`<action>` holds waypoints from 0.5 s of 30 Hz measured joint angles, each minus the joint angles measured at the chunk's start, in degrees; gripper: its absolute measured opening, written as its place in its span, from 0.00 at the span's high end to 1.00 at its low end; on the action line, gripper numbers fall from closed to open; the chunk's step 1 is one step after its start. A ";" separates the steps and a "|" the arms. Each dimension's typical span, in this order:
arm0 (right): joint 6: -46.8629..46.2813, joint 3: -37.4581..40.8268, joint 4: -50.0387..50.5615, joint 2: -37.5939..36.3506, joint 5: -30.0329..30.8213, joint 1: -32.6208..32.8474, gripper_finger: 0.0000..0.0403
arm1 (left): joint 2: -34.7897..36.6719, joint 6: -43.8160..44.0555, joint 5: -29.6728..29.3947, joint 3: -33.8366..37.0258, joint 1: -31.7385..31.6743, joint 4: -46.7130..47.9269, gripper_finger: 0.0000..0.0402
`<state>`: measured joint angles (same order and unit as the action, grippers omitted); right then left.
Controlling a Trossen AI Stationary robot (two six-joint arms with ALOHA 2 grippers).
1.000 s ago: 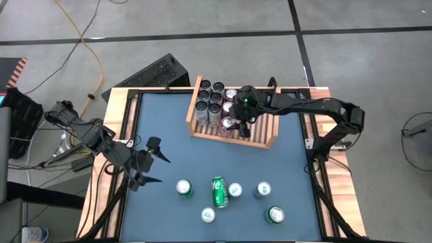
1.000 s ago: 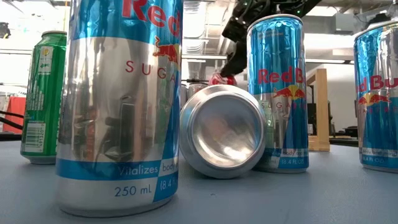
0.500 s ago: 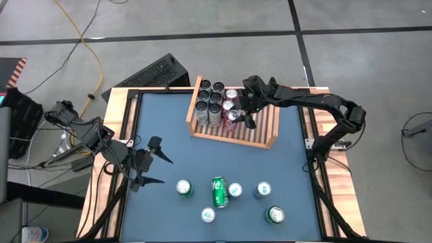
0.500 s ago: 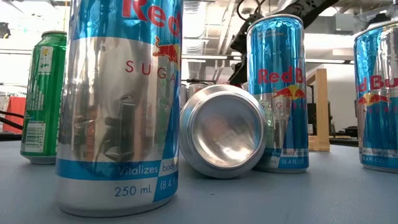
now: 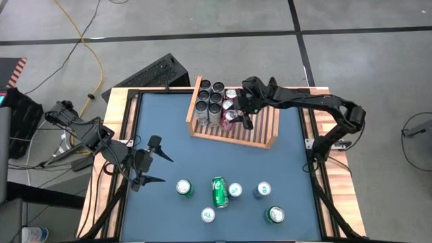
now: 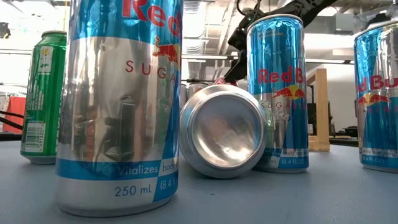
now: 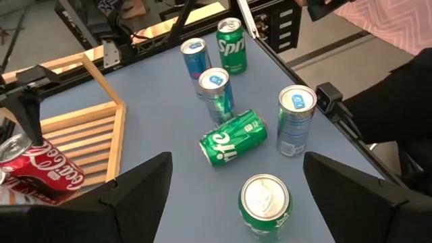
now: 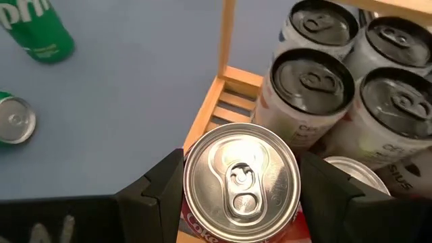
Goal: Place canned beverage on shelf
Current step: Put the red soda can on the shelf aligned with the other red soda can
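Note:
A red cola can (image 8: pixel 241 179) sits between the fingers of my right gripper (image 5: pixel 237 113), which is shut on it over the wooden shelf (image 5: pixel 229 139). The can (image 5: pixel 229 117) is in the shelf's middle, beside several dark-topped cans (image 5: pixel 210 101) standing at its left end. From the left wrist view the red can (image 7: pixel 37 174) leans inside the shelf (image 7: pixel 101 108). My left gripper (image 5: pixel 155 162) hangs open above the table's left side, with nothing between its fingers. My right gripper pinches the red can between its two fingers (image 8: pixel 152 196), one on each side of the can's wall near its top end (image 8: pixel 191 219). The fingers slant down from the table's far right. The can is tilted, top toward the wrist. Whether its bottom touches the shelf, I cannot tell.
Several loose cans stand on the blue table near its front edge: green ones (image 5: pixel 184 188), blue-and-silver ones (image 5: pixel 263 190), and one green can lying on its side (image 5: pixel 219 192). The shelf's right half (image 5: pixel 264 125) holds no cans.
My right gripper has carried the red can a little toward the table's far edge, deeper into the shelf, and stayed shut on it.

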<state>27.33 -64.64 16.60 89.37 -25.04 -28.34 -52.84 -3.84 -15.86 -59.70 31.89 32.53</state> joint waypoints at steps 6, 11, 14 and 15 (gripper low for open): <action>-0.89 -0.66 -0.98 4.66 3.79 1.55 0.44 | 0.02 0.07 0.00 0.00 -0.02 0.04 0.20; -1.92 -3.73 -0.31 7.32 4.11 1.80 0.44 | 0.02 0.13 -0.02 0.00 -0.08 0.09 0.20; -2.02 -4.44 0.99 7.55 4.24 1.80 0.43 | 0.02 0.17 -0.02 0.00 -0.10 0.09 0.20; -2.02 -4.49 1.00 7.55 4.37 1.80 0.43 | 0.02 0.17 -0.02 0.00 -0.12 0.09 0.20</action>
<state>25.31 -69.13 17.60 96.92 -20.67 -26.55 -52.82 -3.66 -15.88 -59.70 31.77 32.62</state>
